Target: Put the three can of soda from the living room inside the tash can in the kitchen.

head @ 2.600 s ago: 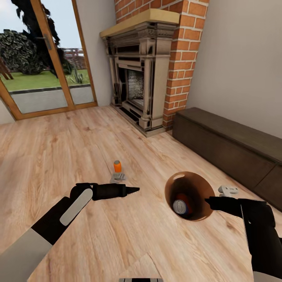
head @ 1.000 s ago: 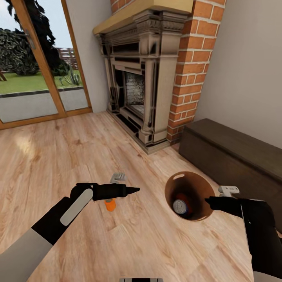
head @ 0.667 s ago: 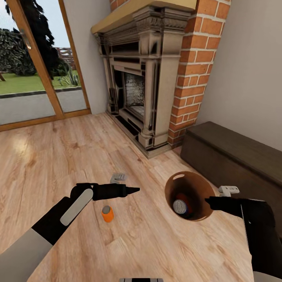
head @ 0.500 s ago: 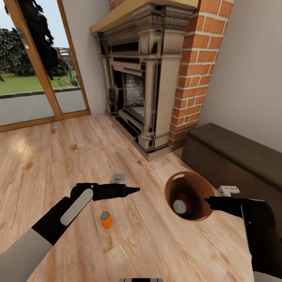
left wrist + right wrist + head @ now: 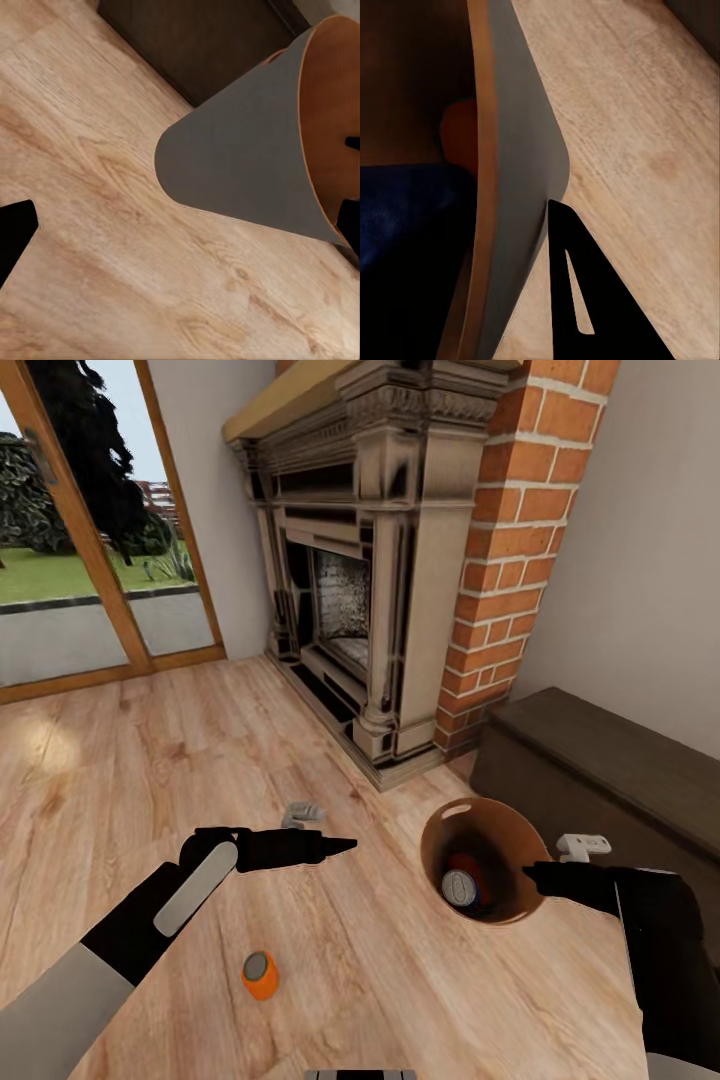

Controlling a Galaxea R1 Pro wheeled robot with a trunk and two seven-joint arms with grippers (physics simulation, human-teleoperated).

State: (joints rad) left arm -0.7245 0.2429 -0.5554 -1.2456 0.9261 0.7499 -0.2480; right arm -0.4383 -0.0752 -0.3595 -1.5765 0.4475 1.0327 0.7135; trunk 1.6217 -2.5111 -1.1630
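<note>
We hold the bin; one orange can stands loose on the floor.
Head view: our right tool clamps the bin rim, cans inside; orange can below our left tool, grip unclear. Left wrist: bin wall ahead. Right wrist: finger against the bin.

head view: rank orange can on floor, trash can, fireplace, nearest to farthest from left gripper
From the left gripper:
1. Trash can, just to its right, held at the rim by the right gripper.
2. Orange can, upright on the floor, below and nearer the robot. It is close to the trash can's rank, slightly farther.
3. Fireplace, clearly farthest, ahead against the wall.
</note>
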